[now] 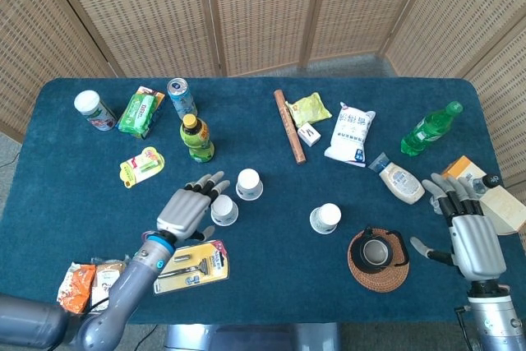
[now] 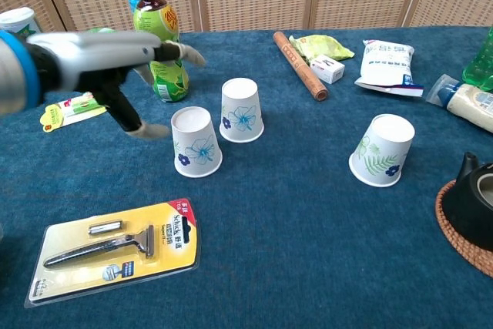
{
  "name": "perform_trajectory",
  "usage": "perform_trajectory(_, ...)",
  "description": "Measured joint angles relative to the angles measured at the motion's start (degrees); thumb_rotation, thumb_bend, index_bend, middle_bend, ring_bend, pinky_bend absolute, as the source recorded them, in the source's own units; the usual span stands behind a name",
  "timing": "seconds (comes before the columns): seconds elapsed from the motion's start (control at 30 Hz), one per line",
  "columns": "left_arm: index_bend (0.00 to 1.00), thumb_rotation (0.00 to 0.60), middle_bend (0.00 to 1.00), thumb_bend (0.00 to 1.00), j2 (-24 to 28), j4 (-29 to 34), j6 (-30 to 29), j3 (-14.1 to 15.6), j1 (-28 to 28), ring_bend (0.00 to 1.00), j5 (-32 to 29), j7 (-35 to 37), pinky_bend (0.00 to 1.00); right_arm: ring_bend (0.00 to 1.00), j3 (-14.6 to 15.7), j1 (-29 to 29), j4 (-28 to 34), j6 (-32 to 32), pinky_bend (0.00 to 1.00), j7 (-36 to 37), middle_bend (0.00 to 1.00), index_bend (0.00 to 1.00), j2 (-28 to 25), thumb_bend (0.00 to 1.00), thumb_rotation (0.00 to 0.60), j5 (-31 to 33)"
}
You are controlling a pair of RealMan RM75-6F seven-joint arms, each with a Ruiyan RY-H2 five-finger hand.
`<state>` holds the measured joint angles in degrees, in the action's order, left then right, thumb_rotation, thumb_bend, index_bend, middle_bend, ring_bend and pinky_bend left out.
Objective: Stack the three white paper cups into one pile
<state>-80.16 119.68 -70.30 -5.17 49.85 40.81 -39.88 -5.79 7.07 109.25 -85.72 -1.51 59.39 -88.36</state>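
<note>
- The left hand [image 1: 187, 210] hangs with fingers spread wide and nothing in them, just beside the near cup [image 2: 196, 142], apart from it as far as the chest view shows.
- That near cup stands upside down on the table [image 1: 271, 285], just off the hand's fingertips.
- A second cup [image 2: 241, 110], also upside down, stands just beyond the first, touching it or nearly so; I cannot tell which.
- The third cup [image 2: 383, 150] stands upside down, well away toward the right arm's side, near the teapot [image 1: 376, 251] on its mat.
- The right hand [image 1: 470, 232] hovers open and idle over the right side of the table, fingers apart, holding nothing.
- A razor pack [image 2: 115, 248] lies nearer me than the left hand.
- Progress, as I judge it: no cup sits on another, so all the stacking remains.
</note>
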Motion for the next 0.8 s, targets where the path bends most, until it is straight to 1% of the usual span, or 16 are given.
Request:
perform_trajectory(0.13,0.00,0.600,0.00,0.37,4.90,3.58,-1.17,2.93,-3.18,0.00,7.58,2.49,0.17,0.00,0.21,0.00,0.29,0.07,0.00,-0.68,0.00,0.13,0.15,0.19,0.600,-0.27)
perform_trajectory(0.27,0.00,0.600,0.00,0.37,11.55,7.17,-2.73,6.95,-7.52,0.00,15.98,5.81,0.17,0.00,0.36,0.05,0.36,0.30,0.00,-1.41,0.00,0.13,0.35,0.19,0.600,-0.27)
perform_trajectory(0.4,0.00,0.600,0.00,0.37,17.03,8.82,-3.84,10.64,-11.53,0.00,24.21,10.09,0.17,0.00,0.34,0.21,0.36,0.56,0.00,-2.15,0.00,0.13,0.57,0.19,0.600,-0.11)
perform_trajectory(0.53,0.00,0.600,0.00,0.37,21.53,8.79,-5.78,14.12,-16.07,0.00,33.55,15.87,0.16,0.00,0.42,0.32,0.36,0.85,0.00,-3.17,0.00,0.13,0.93,0.19,0.600,0.06)
perform_trajectory(0.67,0.01,0.600,0.00,0.37,26.05,7.13,-9.44,17.98,-22.05,0.00,43.81,23.85,0.16,0.00,0.65,0.43,0.47,1.19,0.00,-4.64,0.00,0.13,1.37,0.19,0.600,0.05)
perform_trajectory(0.73,0.02,0.600,0.00,0.37,27.92,5.90,-11.26,19.63,-24.89,0.00,47.51,27.38,0.16,0.00,0.75,0.50,0.53,1.29,0.00,-5.73,0.00,0.13,1.71,0.19,0.600,-0.05)
perform_trajectory(0.77,0.03,0.600,0.00,0.37,29.31,4.62,-12.78,20.82,-27.19,0.00,50.10,30.00,0.16,0.00,0.80,0.53,0.56,1.34,0.00,-6.22,0.00,0.13,1.88,0.19,0.600,-0.11)
perform_trajectory(0.8,0.03,0.600,0.00,0.37,29.79,4.07,-13.34,21.21,-28.01,0.00,50.98,30.96,0.16,0.00,0.88,0.58,0.63,1.42,0.00,-6.82,0.00,0.13,2.11,0.19,0.600,-0.20)
